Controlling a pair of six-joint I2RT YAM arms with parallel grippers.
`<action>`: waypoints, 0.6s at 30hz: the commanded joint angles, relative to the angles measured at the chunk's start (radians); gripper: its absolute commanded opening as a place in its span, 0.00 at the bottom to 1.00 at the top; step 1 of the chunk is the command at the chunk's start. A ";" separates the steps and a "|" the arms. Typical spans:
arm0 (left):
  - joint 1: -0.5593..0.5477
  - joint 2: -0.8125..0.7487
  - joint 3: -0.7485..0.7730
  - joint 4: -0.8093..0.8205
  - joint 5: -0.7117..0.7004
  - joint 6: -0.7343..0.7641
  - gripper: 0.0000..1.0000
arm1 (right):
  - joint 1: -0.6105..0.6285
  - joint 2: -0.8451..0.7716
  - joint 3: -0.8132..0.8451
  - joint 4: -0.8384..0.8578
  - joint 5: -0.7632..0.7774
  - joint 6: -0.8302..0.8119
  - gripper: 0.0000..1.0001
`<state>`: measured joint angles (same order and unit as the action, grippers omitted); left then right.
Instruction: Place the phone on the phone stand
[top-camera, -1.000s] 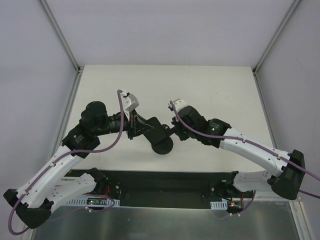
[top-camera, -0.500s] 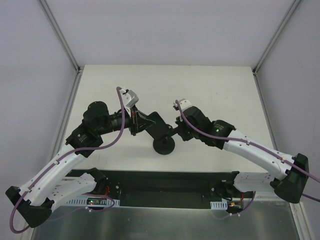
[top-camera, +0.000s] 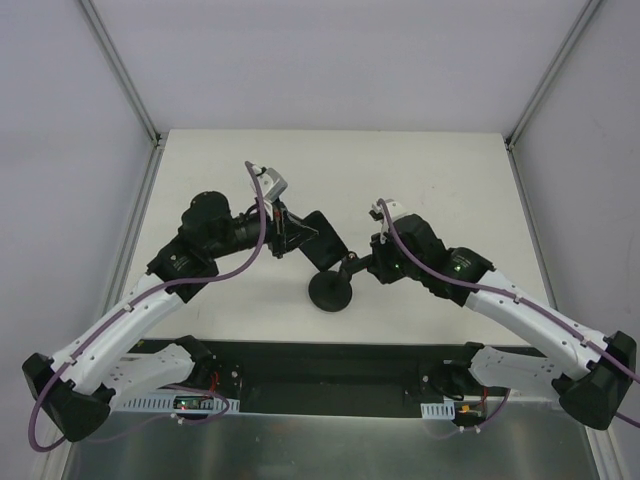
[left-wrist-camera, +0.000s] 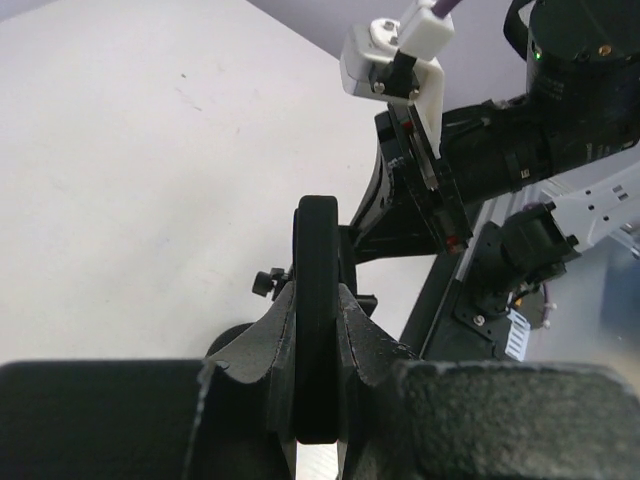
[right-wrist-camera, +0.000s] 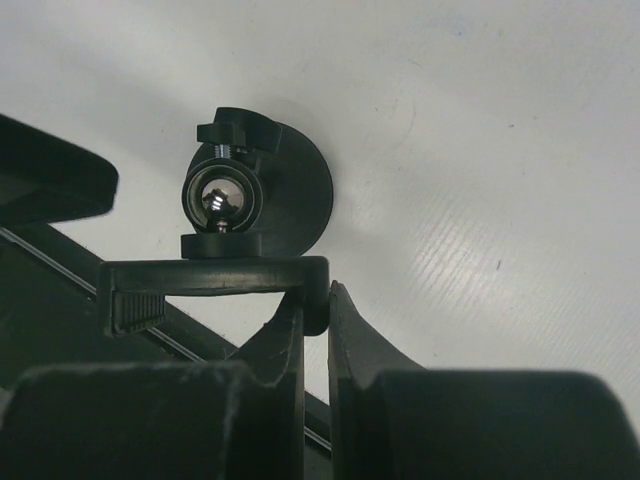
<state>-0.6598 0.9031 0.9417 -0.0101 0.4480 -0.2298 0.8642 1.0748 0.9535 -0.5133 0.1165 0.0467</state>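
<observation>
Black phone is being pinched edge-on by the left jaws while the right jaws are gripping the phone stand by its bracket, likely steadying it for docking.

The phone stand stands on the table about midway across, closer to the near edge than to the far one. The right claw reaches in from the right and is clamped on the top of the stand, above and a little right of its foot. The phone is up off the table, just left of the stand and beyond it. It is pinched edgewise in the left claw, which reaches in from the left. Phone and stand top sit near each other; I cannot tell whether they touch.
</observation>
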 joint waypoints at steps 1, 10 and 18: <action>0.002 0.057 0.089 0.088 0.170 0.004 0.00 | -0.042 -0.058 -0.028 0.033 -0.058 0.018 0.01; 0.003 0.043 0.117 0.142 0.393 0.104 0.00 | -0.088 -0.030 0.010 0.044 -0.164 -0.011 0.01; 0.003 0.126 0.215 0.122 0.593 0.138 0.00 | -0.093 0.017 0.071 0.032 -0.239 -0.034 0.01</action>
<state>-0.6544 0.9966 1.0550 0.0143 0.8173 -0.1337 0.7727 1.0760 0.9543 -0.5095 -0.0261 0.0166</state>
